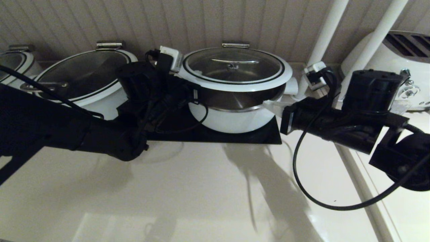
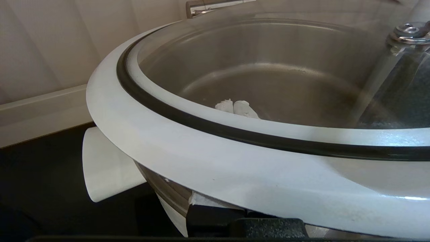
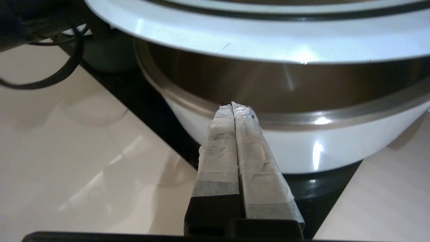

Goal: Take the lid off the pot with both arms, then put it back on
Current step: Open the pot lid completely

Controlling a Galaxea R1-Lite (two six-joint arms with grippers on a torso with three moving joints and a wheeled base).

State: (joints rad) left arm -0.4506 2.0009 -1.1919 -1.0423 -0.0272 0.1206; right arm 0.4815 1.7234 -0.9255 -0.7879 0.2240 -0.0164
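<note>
The lid [image 1: 235, 67] hangs raised and tilted above the pot [image 1: 235, 119], with a gap that shows the steel inner bowl. My left gripper [image 2: 235, 107] is shut, its taped fingertips together under the lid's left rim [image 2: 188, 158] and seen through the glass. In the head view they show through the glass too. My right gripper [image 3: 235, 107] is shut and empty. Its taped fingers point at the pot's steel rim [image 3: 302, 117], below the lid's right rim [image 3: 255, 37]. It also shows in the head view [image 1: 270, 103]. A white stub handle [image 2: 104, 168] juts from the pot.
The pot stands on a black mat [image 1: 235, 136] on the pale counter. A like pot with a lid [image 1: 84, 77] stands close on the left, another [image 1: 13, 62] at far left. Two white poles [image 1: 324, 37] and a white toaster [image 1: 403, 57] stand right. A ribbed wall is behind.
</note>
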